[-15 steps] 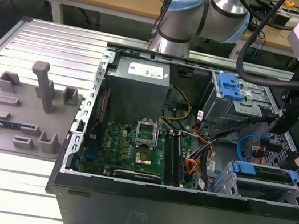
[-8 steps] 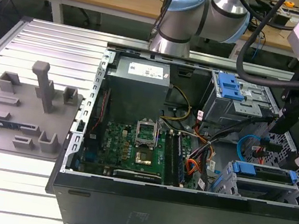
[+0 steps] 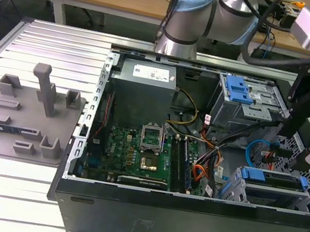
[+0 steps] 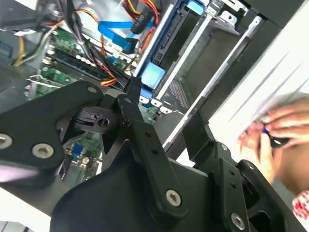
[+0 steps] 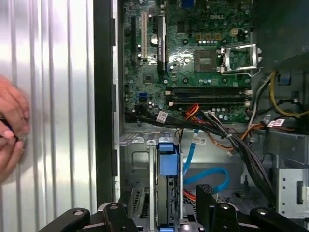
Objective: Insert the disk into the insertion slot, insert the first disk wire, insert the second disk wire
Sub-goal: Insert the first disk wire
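Starting at the exterior view's left, the grey fixture plate is lying on the tabletop, well apart from the work. Moving right into the open computer case, the motherboard is lying flat. Just past its edge the first disk wire is curling up loose. Further right the second disk wire is looping just beside the insertion slot; I cannot tell whether either plug is seated.

The disk is sitting inside that slot, its blue carrier end facing the wires. At the far right your hand is hovering above the disk, spread and pinching nothing.

By my judgement you are finishing the disk insertion. Be checking that the carrier is lying flush and square in the cage rather than cocked. Be holding the hand clear of the light-blue loop, which could snag. Be watching too the person's fingers, which are pinching something small over the tabletop just outside the case wall.
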`<action>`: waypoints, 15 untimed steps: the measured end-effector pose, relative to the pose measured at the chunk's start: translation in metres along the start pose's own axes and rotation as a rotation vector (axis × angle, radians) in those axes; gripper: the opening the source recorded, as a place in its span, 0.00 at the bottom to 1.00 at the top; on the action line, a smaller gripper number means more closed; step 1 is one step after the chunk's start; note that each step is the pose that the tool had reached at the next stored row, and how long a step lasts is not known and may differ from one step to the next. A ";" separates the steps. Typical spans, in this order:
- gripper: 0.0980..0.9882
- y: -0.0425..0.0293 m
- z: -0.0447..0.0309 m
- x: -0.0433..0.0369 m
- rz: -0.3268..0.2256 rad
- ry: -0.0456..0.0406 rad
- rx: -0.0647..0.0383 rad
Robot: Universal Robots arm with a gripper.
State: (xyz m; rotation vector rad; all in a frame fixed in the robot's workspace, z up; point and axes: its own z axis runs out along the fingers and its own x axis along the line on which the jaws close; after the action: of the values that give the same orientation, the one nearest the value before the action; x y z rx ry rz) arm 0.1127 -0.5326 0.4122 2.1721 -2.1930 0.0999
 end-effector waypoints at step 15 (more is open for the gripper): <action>0.59 0.0002 -0.0006 -0.0210 0.063 0.2186 0.014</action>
State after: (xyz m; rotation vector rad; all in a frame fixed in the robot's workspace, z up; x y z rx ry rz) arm 0.1127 -0.5116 0.4111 1.9912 -2.1438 0.3395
